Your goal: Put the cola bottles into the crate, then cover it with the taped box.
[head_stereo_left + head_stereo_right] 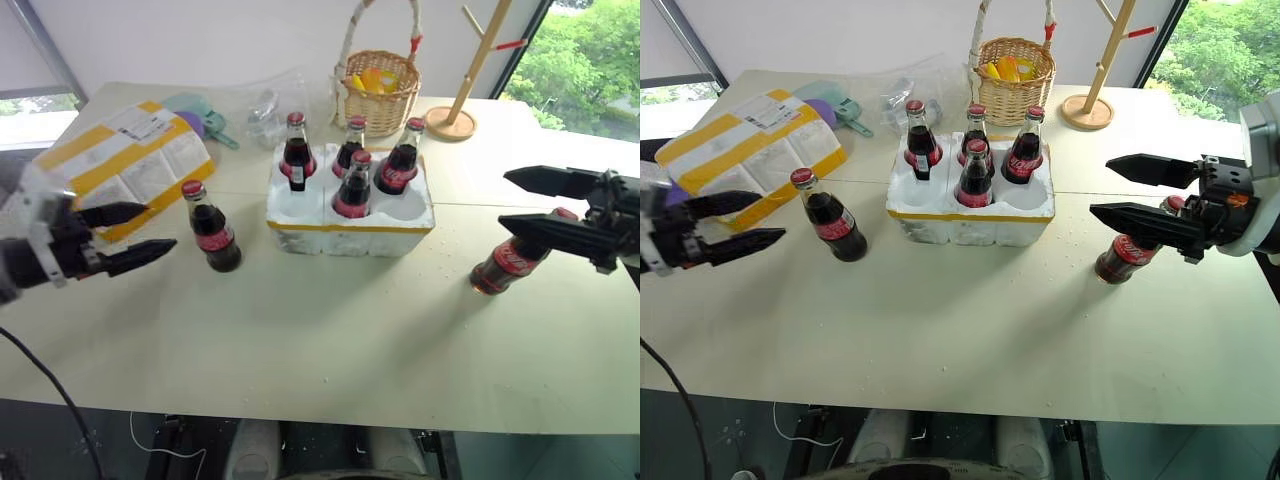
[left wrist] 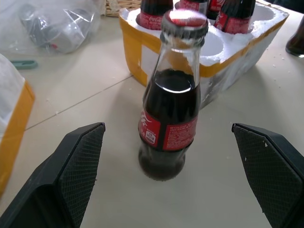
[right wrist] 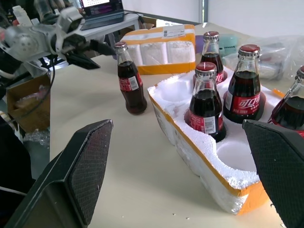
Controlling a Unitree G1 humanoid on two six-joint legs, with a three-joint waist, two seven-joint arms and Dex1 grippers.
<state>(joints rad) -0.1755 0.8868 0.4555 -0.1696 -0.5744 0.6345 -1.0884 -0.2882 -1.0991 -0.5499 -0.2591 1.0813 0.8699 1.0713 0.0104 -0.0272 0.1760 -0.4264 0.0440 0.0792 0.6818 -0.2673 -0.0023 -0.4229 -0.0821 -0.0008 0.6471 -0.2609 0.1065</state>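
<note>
1. The crate point(image 1: 350, 226) stands mid-table and serves as the landmark here. Four cola bottles point(image 1: 354, 186) stand upright in its wells; the two front wells nearest the robot, at the left and right corners, are empty. The bases of the seated bottles are hidden inside the foam.
2. A fifth bottle point(image 1: 212, 229) stands upright on the table just left of the crate, apart from it. A sixth bottle point(image 1: 510, 260) is well to the right of the crate, upright, its neck and cap partly hidden behind the right gripper's fingers.
3. The taped box point(image 1: 125, 163) lies left of the crate and behind the fifth bottle, its near corner hidden by the left arm.
4. Behind the crate are a wicker basket point(image 1: 378, 92), a crumpled clear plastic bag point(image 1: 262, 108) and a wooden stand point(image 1: 452, 122) cut off at the top edge.
5. The table point(image 1: 320, 350) in front of the crate is bare right up to its near edge, and there is room on both sides of it.
6. The left gripper point(image 1: 135, 234) is spread wide and empty, left of the crate, with the fifth bottle just ahead of its tips and centred between them in the left wrist view.
7. The right gripper point(image 1: 1122, 190) is likewise released, holding nothing, right of the crate, pointing toward it with the sixth bottle beneath it.
</note>
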